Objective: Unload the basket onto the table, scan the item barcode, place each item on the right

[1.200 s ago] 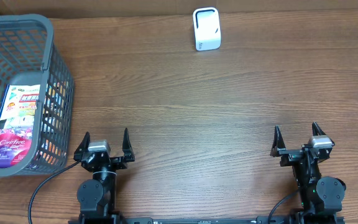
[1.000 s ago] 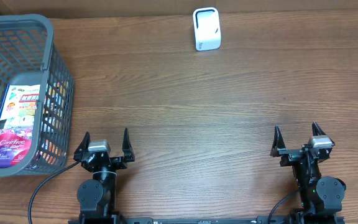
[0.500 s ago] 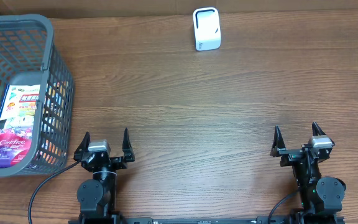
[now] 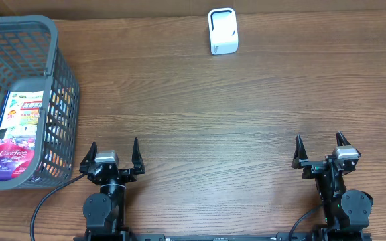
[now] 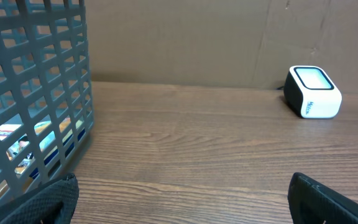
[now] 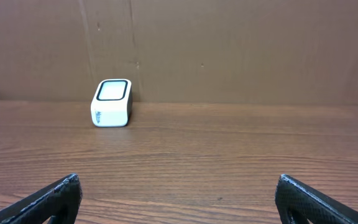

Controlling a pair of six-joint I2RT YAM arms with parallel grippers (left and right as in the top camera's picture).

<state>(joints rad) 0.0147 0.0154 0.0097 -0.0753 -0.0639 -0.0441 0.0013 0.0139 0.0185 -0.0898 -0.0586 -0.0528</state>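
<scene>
Surface: a brown wood-grain table, its grain running left to right across the overhead frame.
Room: a flat brown cardboard wall stands along the table's far edge (a vertical seam shows in both wrist views).
Basket: a grey mesh basket stands on the table at the upper left of the overhead frame.
Items: a white packet and a pink packet lie inside the basket, the white one higher in the frame.
Scanner: a white scanner sits at top centre, close to the wall and well apart from the basket.
Left gripper: lower left, near the basket's corner, jaws released and spread wide, grasping nothing.
Right gripper: lower right, jaws likewise spread wide, nothing between them.
Cable: a black cable curls beside the left arm.
</scene>
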